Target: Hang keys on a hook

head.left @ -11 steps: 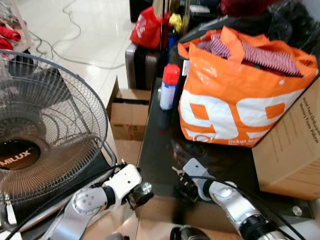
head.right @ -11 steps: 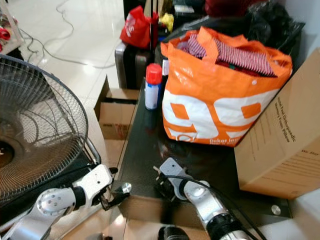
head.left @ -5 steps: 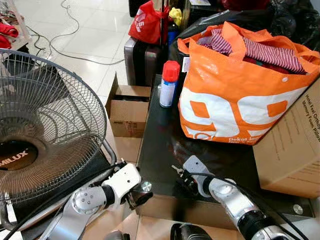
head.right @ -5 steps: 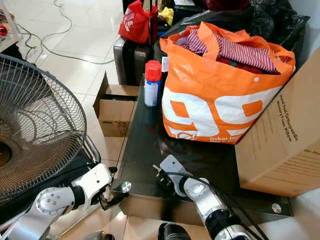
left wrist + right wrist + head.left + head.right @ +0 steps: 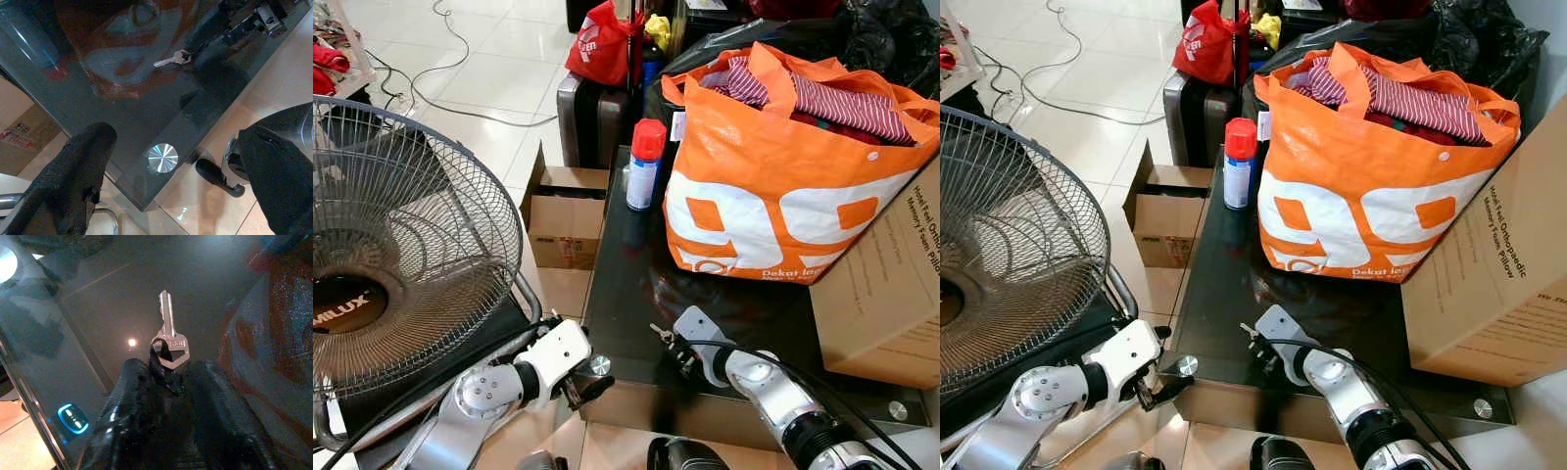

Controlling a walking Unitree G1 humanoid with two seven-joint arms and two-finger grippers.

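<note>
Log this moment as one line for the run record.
right gripper: shut on key, at glass table near edge | left gripper: open, off table's corner | hook: none seen | stage: key grasped

One key, one spray can, two cardboard boxes, one fan

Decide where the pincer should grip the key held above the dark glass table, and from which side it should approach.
Grip the key at its broad head, where a dark loop hangs. The right pincer holds it above the glass table, blade pointing away from the right pincer, so coming from the head end, fingers either side, looks best. The thin blade offers little purchase.
</note>
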